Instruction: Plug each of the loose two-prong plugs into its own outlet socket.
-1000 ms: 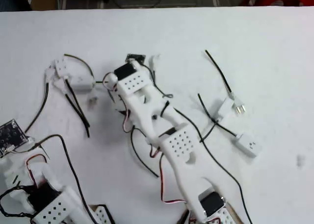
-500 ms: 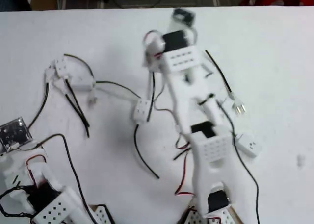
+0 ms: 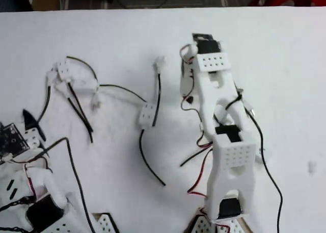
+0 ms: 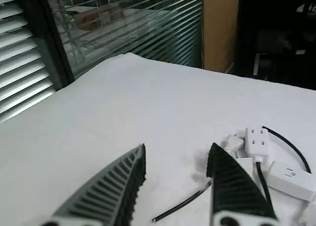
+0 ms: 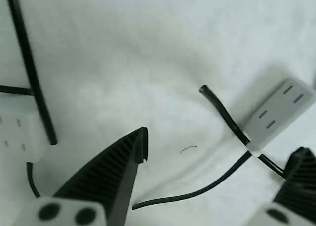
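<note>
Our right gripper (image 5: pixel 221 142) stands wide open and holds nothing. Between its jaws, close to one of them, we see a slotted socket (image 5: pixel 279 109) lying flat on the bench (image 5: pixel 148 48). A black cable (image 5: pixel 224 118) passes under its end and runs out to a bare tip nearer the middle of the gap. Beyond the other jaw lies a white block (image 5: pixel 14 129) with a second cable (image 5: pixel 29 72) crossing beside it. That block is a socket.

From above, the right arm (image 3: pixel 226 156) stretches out over the bench. Off to its side, toward the left arm, we see a middle socket (image 3: pixel 147 114). A dark lead runs from beside it to a small plug (image 3: pixel 159 65), which lies loose and is seated in nothing.

Our left gripper (image 4: pixel 177 149) is open too, with its jaws well apart and nothing between them, and it sits over bare bench. Just under the gap we see a thin cable (image 4: pixel 180 207). Ahead of the gripper, past one jaw, we find a small socket (image 4: pixel 257 139) lying flat. A flat outlet (image 4: pixel 292 174) lies just beside it, and cables trail from both.
</note>
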`<state>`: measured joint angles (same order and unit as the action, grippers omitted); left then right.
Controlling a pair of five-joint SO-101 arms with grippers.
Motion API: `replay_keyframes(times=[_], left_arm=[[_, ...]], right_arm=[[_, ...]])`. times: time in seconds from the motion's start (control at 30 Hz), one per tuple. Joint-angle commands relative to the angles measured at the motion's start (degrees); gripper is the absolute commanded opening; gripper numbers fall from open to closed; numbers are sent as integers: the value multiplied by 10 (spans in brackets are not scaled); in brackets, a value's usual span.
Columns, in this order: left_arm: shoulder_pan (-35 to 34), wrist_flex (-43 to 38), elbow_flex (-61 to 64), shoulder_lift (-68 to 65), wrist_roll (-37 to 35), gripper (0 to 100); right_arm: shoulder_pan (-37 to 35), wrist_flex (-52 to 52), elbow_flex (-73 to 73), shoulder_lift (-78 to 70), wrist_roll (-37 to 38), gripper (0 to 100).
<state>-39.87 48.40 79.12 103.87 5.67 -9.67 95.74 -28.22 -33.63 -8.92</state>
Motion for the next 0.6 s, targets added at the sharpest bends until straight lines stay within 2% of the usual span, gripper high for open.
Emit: replay_keyframes(times=[0.0,0.13,0.3,0.57], left_arm=[[41,-17,-29,-29,-11,217],[45,-100,-64,-154,-11,217],[45,-107,-245,-417,-11,217],[44,32,-601,-840,-8,218]], right_arm=[[19,-34,40,34,6,419],[22,-111,111,30,6,419],[18,-168,164,29,3,419],[20,-251,214,29,3,419]])
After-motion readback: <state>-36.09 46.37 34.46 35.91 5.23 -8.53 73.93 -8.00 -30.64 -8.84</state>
